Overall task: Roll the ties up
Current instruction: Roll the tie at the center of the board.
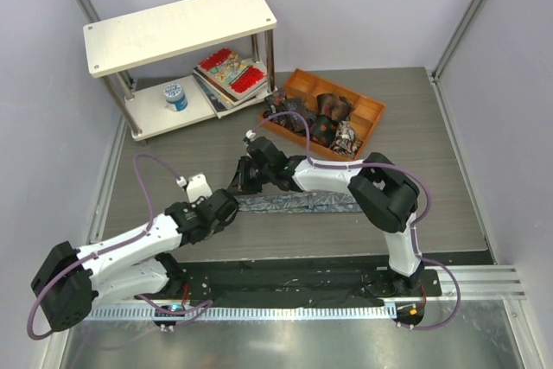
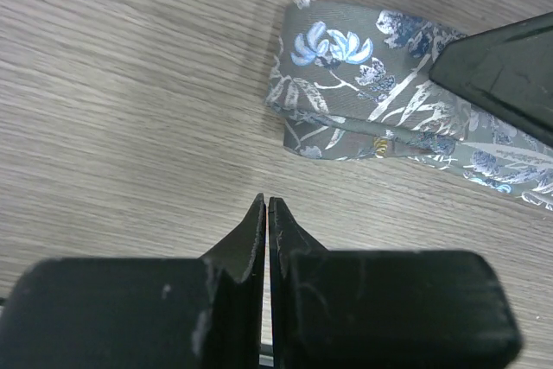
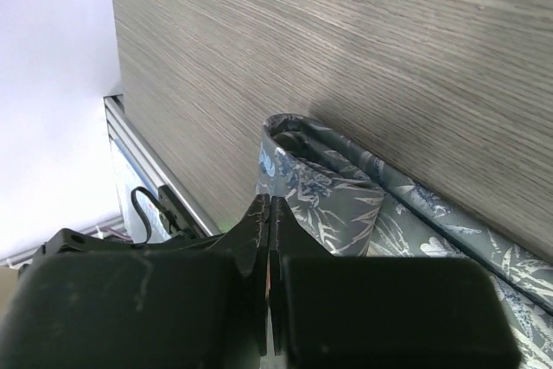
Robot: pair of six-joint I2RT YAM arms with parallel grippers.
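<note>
Lying out are one grey-blue tie and one orange tray.

looks like a robot lab cell: bare pale walls, aluminium frame rails, grey wood-look table.

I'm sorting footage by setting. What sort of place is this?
Likely a robot lab test cell: a left arm and right arm bolted at the table edge, plain framed walls, and staged props, a small shelf and orange tray.
</note>
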